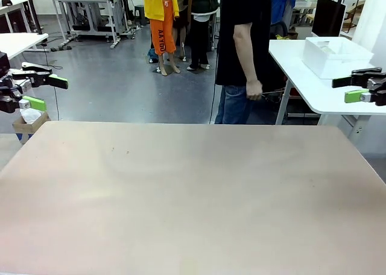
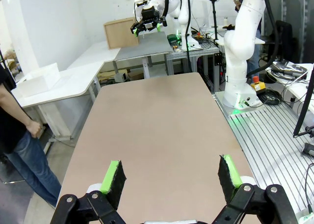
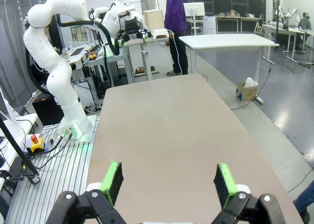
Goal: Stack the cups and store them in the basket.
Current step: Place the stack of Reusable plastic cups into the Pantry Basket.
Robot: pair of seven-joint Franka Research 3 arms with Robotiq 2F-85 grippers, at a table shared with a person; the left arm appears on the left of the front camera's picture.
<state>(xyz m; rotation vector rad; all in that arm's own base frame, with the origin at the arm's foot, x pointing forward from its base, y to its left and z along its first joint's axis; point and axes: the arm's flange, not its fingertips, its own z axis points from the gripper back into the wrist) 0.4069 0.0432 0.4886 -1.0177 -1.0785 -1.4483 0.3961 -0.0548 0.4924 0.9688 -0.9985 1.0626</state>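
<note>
Nothing is stacked yet. Both the left gripper (image 1: pixel 43 91) at nine o'clock and right gripper (image 1: pixel 356 88) at three are held spread and unloaded above the table (image 1: pixel 193 190).

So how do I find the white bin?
Look past the big tan table to the white side table at the far right, beside the person in black. The white bin sits on it, plain white, behind the black-and-green right gripper.

Front camera sits high above the tabletop's (image 1: pixel 193 190) near edge, facing the person (image 1: pixel 244 46) opposite. Both wrist cameras look lengthwise along that tabletop from opposite ends.
</note>
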